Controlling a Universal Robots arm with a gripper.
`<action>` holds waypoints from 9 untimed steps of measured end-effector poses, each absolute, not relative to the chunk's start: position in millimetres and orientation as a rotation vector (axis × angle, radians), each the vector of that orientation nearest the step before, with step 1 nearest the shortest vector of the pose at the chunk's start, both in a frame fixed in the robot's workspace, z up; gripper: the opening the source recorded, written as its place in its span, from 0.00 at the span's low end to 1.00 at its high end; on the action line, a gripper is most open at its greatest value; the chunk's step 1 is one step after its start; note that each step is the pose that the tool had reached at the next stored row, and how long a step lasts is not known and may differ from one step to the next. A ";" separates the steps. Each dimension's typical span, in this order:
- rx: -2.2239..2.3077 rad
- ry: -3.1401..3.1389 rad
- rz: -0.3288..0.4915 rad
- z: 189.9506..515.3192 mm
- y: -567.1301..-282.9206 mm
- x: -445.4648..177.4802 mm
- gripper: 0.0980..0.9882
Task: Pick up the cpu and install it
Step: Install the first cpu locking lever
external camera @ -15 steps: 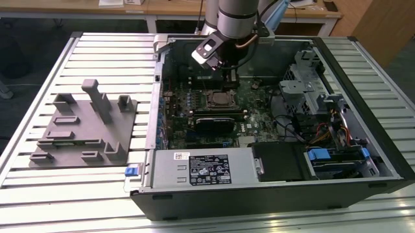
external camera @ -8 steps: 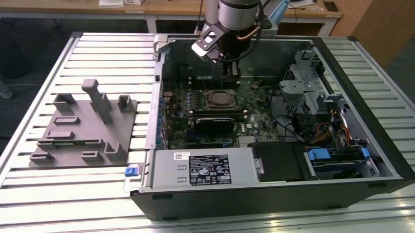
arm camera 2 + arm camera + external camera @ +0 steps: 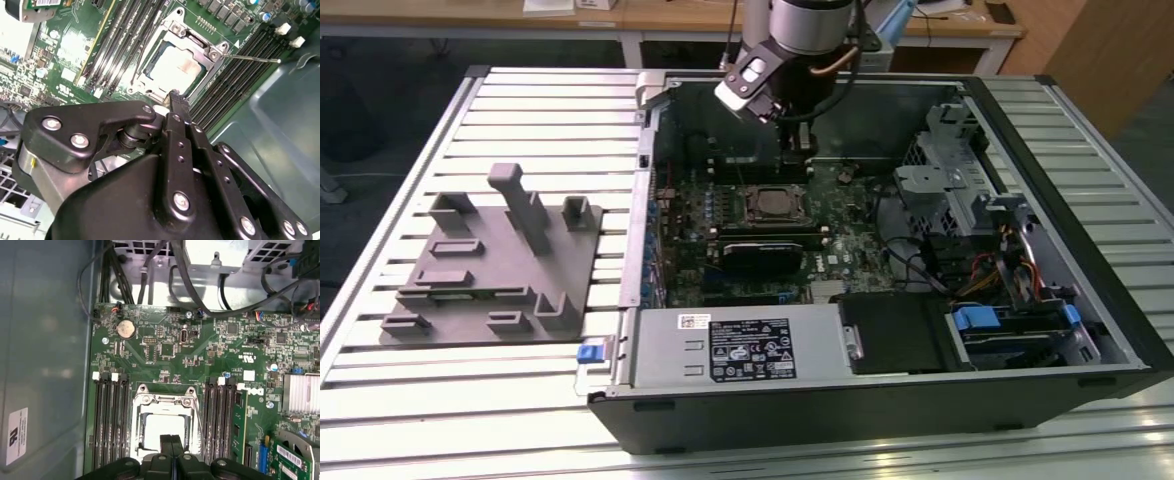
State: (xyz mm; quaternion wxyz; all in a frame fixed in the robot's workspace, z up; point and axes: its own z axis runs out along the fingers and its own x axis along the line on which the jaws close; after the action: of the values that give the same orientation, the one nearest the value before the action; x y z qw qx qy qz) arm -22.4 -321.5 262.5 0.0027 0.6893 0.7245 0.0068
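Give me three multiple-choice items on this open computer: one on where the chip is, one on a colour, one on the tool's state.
1. Where is the cpu?
A. In the board's socket
B. On the grey fixture
C. In the tool

2. What colour is the fixture beside the case?
A. Blue
B. Grey
C. Green

3. How do the fingers of the tool stand?
A. Spread wide
B. Clamped on a cable
C. Together, holding nothing

Answers: 1 A, the silvery chip lies inside the socket frame in both wrist views. 2 B, the exterior view shows it grey. 3 C, the first wrist view shows the fingertips meeting over the chip.
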 end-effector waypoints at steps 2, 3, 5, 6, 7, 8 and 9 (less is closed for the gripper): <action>2.119 2.312 0.021 262.4 -321.5 -22.4 0.01; 2.098 2.331 0.021 262.4 -321.5 -22.4 0.01; 2.056 2.369 0.022 262.3 -321.5 -22.4 0.01; 2.035 2.387 0.022 262.3 -321.5 -22.4 0.01; 2.014 2.405 0.022 262.3 -321.5 -22.4 0.01; 1.991 2.425 0.022 262.2 -321.5 -22.4 0.01; 1.969 2.443 0.022 262.3 -321.5 -22.4 0.01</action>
State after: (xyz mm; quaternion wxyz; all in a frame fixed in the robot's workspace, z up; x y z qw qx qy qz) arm -22.4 -321.5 262.3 0.0022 0.6275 0.7786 0.0070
